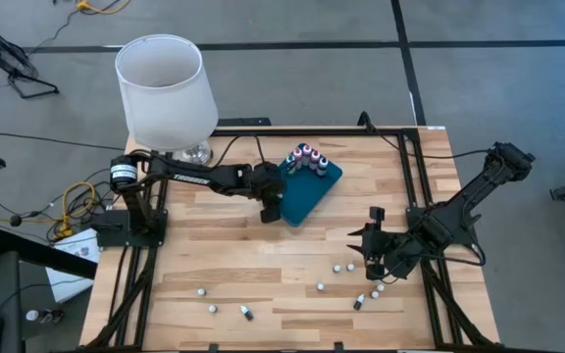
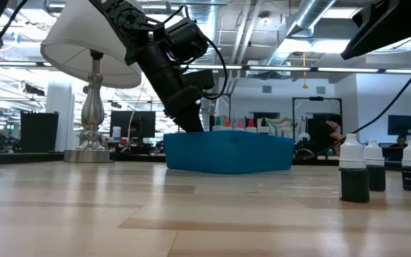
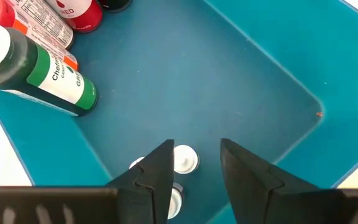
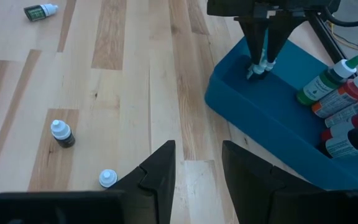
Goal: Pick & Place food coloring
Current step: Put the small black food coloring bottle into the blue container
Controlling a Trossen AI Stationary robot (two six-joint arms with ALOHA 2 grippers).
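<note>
One camera hangs overhead, facing down at a slant on the whole table (image 1: 292, 250). Another sits at tabletop height, looking level across the boards to the tray (image 2: 228, 152). The left wrist camera is close above the tray floor; the right wrist camera sees that tray from farther off.

Wood-plank tabletop (image 1: 224, 255) carries teal tray (image 1: 307, 196), lamp (image 1: 165, 93), and scattered food coloring bottles (image 1: 338, 267) near front edge

Bottle (image 3: 180, 160) under left gripper (image 3: 194, 163) – mostly hidden by fingers; colour unclear.
</note>
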